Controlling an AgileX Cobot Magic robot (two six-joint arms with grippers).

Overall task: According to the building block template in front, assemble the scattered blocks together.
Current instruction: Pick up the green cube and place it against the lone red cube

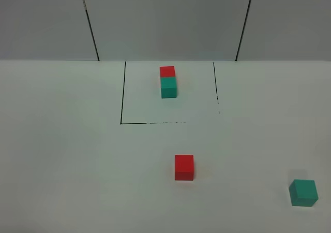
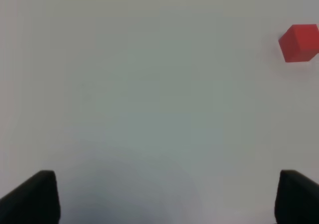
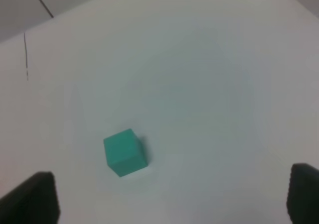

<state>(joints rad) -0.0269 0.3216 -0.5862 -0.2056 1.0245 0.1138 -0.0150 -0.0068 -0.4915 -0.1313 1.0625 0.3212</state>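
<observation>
The template, a red cube (image 1: 167,71) joined to a teal cube (image 1: 168,87), stands inside a thin black square outline (image 1: 122,96) at the back middle of the table. A loose red cube (image 1: 184,167) sits in front of the outline; it also shows in the left wrist view (image 2: 299,43). A loose teal cube (image 1: 303,192) sits at the front right; it also shows in the right wrist view (image 3: 125,152). My left gripper (image 2: 169,199) is open and empty, with the red cube well away from it. My right gripper (image 3: 172,199) is open and empty, the teal cube just ahead of it. Neither gripper shows in the exterior view.
The white table (image 1: 67,155) ends at a grey panelled wall (image 1: 165,20) behind the outline. The teal cube lies near the right edge of the exterior view.
</observation>
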